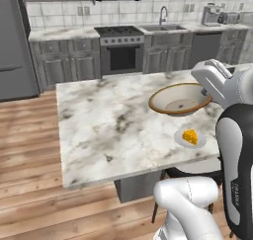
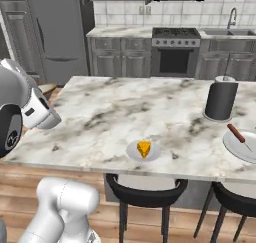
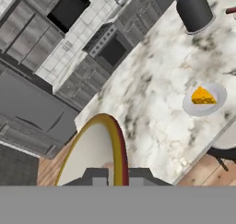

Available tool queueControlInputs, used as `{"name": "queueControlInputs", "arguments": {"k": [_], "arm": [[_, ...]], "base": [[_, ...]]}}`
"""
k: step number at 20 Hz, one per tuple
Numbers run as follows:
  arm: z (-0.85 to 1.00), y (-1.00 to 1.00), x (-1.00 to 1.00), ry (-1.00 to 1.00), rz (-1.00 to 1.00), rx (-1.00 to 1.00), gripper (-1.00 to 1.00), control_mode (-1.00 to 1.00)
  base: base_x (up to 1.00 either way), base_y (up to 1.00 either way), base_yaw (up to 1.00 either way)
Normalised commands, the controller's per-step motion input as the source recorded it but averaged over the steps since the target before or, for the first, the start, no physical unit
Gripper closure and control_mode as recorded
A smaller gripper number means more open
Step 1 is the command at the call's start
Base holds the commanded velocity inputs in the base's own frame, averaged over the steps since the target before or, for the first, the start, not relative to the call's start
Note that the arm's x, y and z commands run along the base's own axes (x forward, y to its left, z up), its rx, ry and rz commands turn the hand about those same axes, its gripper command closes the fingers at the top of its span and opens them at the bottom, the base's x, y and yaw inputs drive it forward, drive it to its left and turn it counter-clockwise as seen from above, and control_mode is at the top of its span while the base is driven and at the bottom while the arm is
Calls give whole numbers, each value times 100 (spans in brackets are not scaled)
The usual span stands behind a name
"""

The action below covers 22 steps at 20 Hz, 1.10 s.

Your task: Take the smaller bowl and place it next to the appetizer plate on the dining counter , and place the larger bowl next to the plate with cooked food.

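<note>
The marble bench (image 1: 99, 130) carries the things, with 2 black stools tucked under its near edge. Above it the smaller bowl (image 1: 179, 100) hangs tilted and empty, its brown rim pinched in the tool (image 3: 115, 178), whose 2 tips sit closed on either side of that rim. Just beside and below lies the appetizer plate (image 2: 143, 150), holding 1 orange wedge. Farther along stands a dark cylinder (image 2: 221, 99), then another plate (image 2: 242, 146) holding a reddish sausage. The robot arm reads "FRANKA".
</note>
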Motion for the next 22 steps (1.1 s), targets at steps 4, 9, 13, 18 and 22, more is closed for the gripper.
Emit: {"name": "queueControlInputs", "arguments": {"k": [4, 9, 13, 18, 22], "arm": [[0, 0, 0, 0, 0, 0, 100, 100], [0, 0, 0, 0, 0, 0, 100, 100], [0, 0, 0, 0, 0, 0, 100, 100], [0, 0, 0, 0, 0, 0, 100, 100], [0, 0, 0, 0, 0, 0, 100, 100]], "base": [[-2, -95, 0], [0, -92, 0], [6, -59, 0], [62, 5, 0], [66, 32, 0]]}}
